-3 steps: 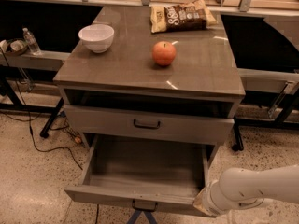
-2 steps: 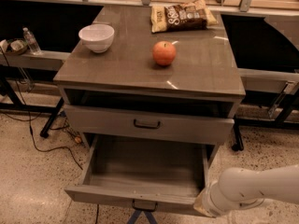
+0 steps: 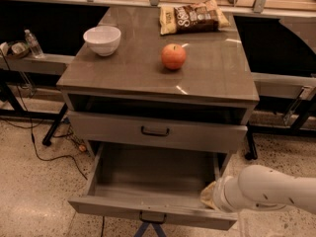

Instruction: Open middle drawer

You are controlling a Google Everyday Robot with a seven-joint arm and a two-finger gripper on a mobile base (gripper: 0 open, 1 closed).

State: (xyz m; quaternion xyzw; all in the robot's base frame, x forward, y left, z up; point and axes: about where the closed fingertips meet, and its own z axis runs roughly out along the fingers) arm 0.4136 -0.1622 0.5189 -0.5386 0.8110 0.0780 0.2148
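**Open drawer, arm close at its corner**

The gripper (image 3: 210, 197) sits at the near right corner of the middle drawer (image 3: 153, 177). The arm (image 3: 271, 191) mostly hides it, so we cannot tell whether it is spread or clamped. The drawer stands well out and looks empty. We judge that a careless retreat could catch its right wall and shove it inward or skew it. A jolt could roll the apple (image 3: 173, 56) off the bench (image 3: 217, 78).

We count one apple, one bowl (image 3: 102, 40), one chip bag (image 3: 192, 18), one bottle (image 3: 33, 43) and two drawer fronts in view, the upper drawer (image 3: 113, 128) flush.
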